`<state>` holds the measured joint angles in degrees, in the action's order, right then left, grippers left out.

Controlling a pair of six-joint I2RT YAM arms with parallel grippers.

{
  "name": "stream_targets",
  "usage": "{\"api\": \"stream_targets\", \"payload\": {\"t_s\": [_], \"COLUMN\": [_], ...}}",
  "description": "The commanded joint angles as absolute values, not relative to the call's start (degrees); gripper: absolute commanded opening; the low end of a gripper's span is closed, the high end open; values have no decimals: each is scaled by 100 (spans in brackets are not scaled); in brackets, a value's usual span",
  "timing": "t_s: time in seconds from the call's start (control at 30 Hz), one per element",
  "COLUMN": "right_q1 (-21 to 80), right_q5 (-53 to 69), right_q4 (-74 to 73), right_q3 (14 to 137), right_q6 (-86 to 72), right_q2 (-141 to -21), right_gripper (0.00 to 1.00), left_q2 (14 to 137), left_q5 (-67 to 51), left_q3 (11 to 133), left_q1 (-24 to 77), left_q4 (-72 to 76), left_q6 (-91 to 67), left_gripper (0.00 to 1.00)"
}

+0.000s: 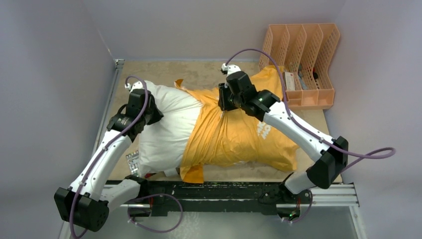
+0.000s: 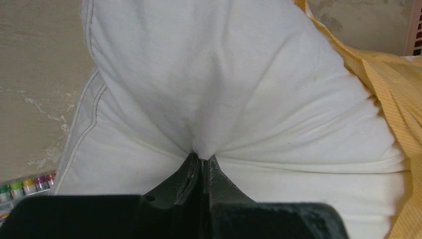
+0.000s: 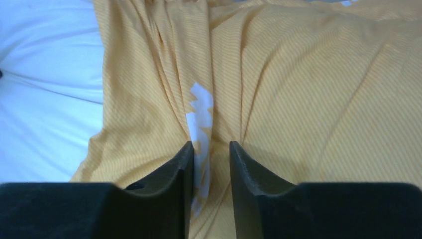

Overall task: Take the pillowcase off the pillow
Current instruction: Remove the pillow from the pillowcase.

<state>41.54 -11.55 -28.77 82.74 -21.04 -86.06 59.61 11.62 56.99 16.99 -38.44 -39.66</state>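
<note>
Top external view, going left to right: the left arm comes up from its base with the elbow bent, and the left gripper (image 1: 152, 113) sits on the bare left end of the pillow (image 1: 166, 129). Left wrist view shows it clamped tight on a pinch of the white fabric, with creases fanning out from the tips. The pillow lies across the middle of the desk (image 1: 199, 72). The pillowcase (image 1: 239, 137) is off the pillow's left end but covers roughly its right half, open edge bunched around the pillow's middle. The right arm stretches in over the pillow's right end, wrist tipped down, with the right gripper (image 1: 222, 107) at the pillow's far edge near that open hem. Right wrist view has the jaws opening over a fold of orange cloth, which looks like letting go to me. So I'd call this mid-peel: left anchors the pillow, and right needs to drag the pillowcase toward the pillow's right end without the stuffing following
</note>
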Motion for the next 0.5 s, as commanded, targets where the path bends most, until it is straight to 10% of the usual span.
{"api": "stream_targets", "payload": {"t_s": [0.0, 0.23, 0.37, 0.47], "right_q1": [3876, 4166, 5713, 6189], "right_q5": [-838, 2194, -246, -2103], "right_q4": [-3291, -2681, -3520, -4423], "right_q3": [8601, 8160, 8045, 8044], "right_q6": [-1952, -1471, -1648, -2636], "right_q2": [-8211, -7704, -7966, -8506], "right_gripper": [44, 67, 79, 81], "left_q2": [5979, 6321, 6432, 6497], "left_q5": [1579, 697, 438, 389], "left_q3": [5759, 5936, 6082, 6215], "left_q1": [1407, 1406, 1410, 1406], "left_q4": [-4350, -4163, -4065, -4127], "left_q6": [-3527, -3388, -3331, -3294], "left_gripper": [0, 0, 0, 20]}}
